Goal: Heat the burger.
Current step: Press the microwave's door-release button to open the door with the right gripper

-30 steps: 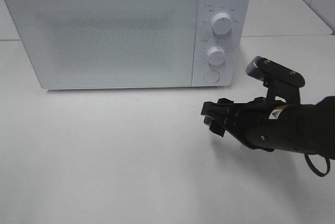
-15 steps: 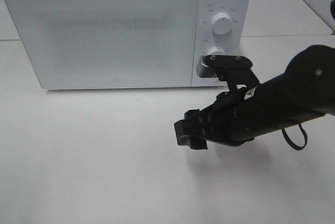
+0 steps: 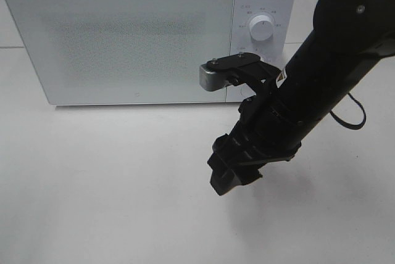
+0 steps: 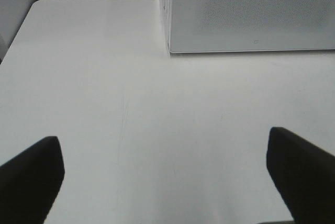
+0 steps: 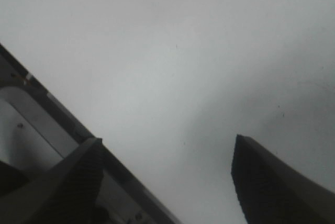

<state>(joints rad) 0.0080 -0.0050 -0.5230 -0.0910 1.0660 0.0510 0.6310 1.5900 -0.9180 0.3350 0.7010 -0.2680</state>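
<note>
1. Start at the left of the high view: you have one white microwave (image 3: 123,42) with its door shut, standing at the back of the white table (image 3: 92,184).
2. The left wrist view gives you what the high view does not, the left gripper (image 4: 162,145). Its two dark fingers (image 4: 31,171) stand wide apart over bare table, holding nothing, with the microwave's lower front corner (image 4: 251,14) ahead of it.
3. Moving right along the microwave, you can count one dial (image 3: 262,29) in plain sight. The black bracket on the right arm covers the panel below it.
4. The right gripper (image 3: 225,181) points down at the table in front of the microwave's right half. From above you cannot judge its gap.
5. The right wrist view settles that: the right gripper (image 5: 167,138) has its two fingers (image 5: 272,182) spread, with only table surface between them.
6. You cannot tell where the burger lies relative to either gripper, since none of your three views shows it.
</note>
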